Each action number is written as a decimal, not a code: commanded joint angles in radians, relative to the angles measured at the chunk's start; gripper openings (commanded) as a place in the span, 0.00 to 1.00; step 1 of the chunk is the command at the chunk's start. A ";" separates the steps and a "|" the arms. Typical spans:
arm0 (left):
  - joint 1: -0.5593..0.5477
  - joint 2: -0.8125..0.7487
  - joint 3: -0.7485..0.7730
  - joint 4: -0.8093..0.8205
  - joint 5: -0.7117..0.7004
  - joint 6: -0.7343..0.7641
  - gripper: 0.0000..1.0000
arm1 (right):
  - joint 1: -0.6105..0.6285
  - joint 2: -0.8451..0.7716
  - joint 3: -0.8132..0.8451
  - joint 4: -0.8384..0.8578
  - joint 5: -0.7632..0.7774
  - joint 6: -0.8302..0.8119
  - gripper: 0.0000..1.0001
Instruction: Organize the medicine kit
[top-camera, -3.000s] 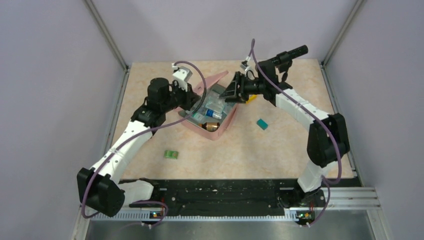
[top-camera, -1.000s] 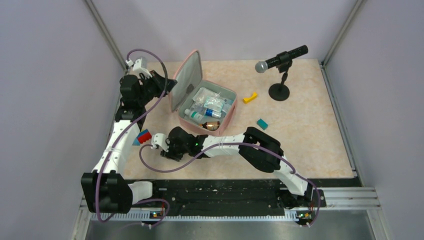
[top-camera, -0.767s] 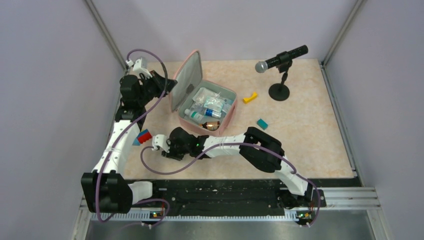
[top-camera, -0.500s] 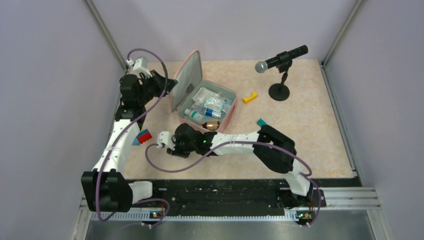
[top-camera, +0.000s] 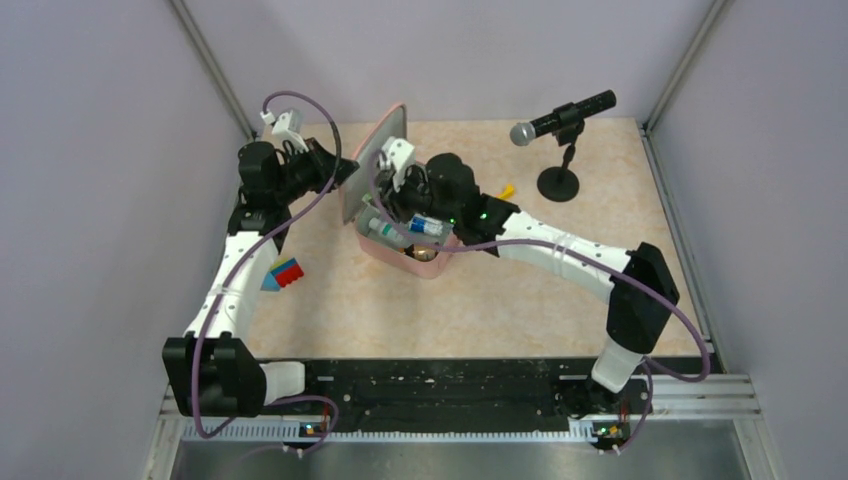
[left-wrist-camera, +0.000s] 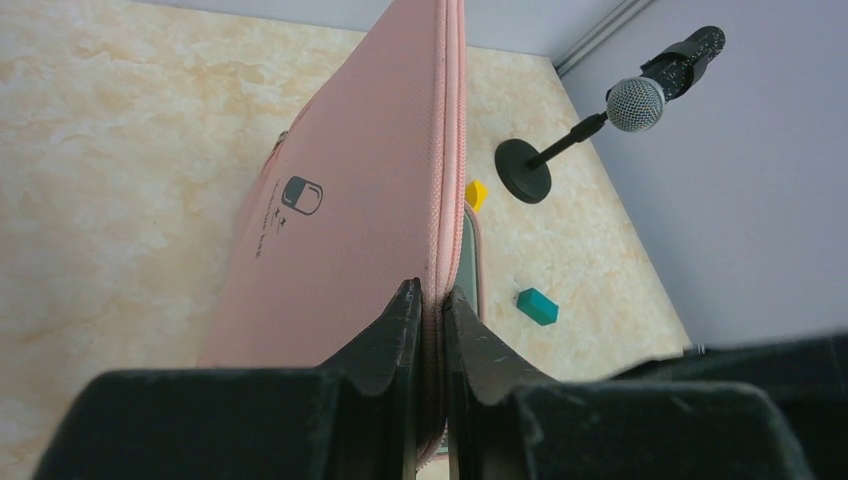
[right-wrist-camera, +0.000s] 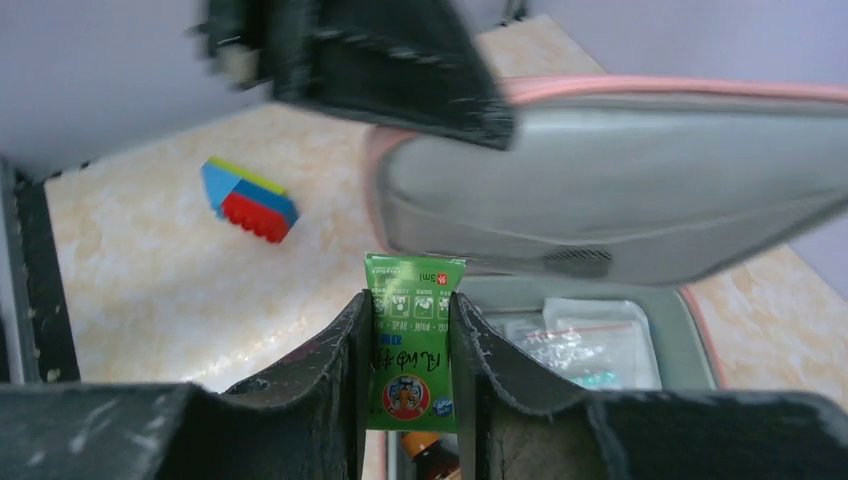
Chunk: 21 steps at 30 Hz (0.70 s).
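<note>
the medicine kit (top-camera: 418, 262) sits open towards the far left of the counter (top-camera: 560, 300), with its base flat and its lid (left-wrist-camera: 340, 230) standing nearly upright. it looks like a soft, light fabric case. the lid would likely flop or sag if let go, and the base could skid on the smooth counter if nudged. the firmest place to take hold is the zip rim, and that is where the left jaws are: pressed together on the lid's edge, with the pink outer face on one side and the grey lining on the other.

the right jaws are clamped on a small green sachet (right-wrist-camera: 410, 345), gripping it from both sides. it looks thin, light and probably slick, so a slack grip could let it twist or slip. seen from the wrist, the sachet hangs over the near rim of the base, just under the lid's lining (right-wrist-camera: 620, 190). the open compartment with clear packets (right-wrist-camera: 575, 340) lies just beyond it, and a brown bottle cap (right-wrist-camera: 415, 445) shows below. a coloured toy block (right-wrist-camera: 250, 200) lies well apart on the counter.
</note>
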 joint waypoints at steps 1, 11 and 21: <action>0.002 0.029 0.022 -0.087 0.014 0.005 0.00 | -0.079 0.035 0.108 0.048 0.054 0.206 0.30; -0.009 0.030 -0.017 -0.064 0.048 -0.008 0.00 | -0.197 0.083 0.194 -0.107 -0.103 0.586 0.30; -0.075 -0.042 -0.028 -0.150 -0.051 0.153 0.00 | -0.262 0.107 0.142 -0.112 -0.347 0.767 0.30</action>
